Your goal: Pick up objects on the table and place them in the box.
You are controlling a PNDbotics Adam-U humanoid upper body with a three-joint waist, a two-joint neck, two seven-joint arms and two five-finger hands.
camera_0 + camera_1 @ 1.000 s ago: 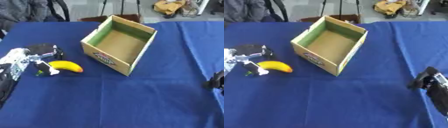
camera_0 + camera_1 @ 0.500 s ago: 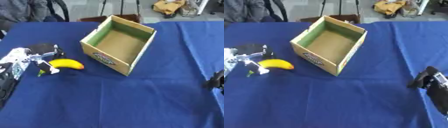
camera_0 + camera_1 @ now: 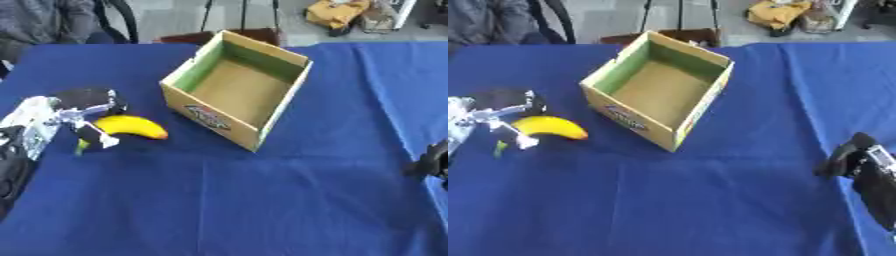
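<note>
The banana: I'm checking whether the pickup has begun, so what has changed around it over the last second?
Very little. The left hand stays at the banana, fingers over its stem end, and the banana still lies on the blue table, not lifted. Any shift is too slight to tell. The box is unmoved and holds nothing, and the right hand stays idle at the right edge.

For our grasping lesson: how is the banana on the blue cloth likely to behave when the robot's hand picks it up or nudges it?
The banana looks whole and curved, so it would probably stay stiff when lifted. Its rounded, smooth skin may let it rock or pivot if the left hand pushes one end. It lies flat on the blue cloth, so tipping seems unlikely.
</note>
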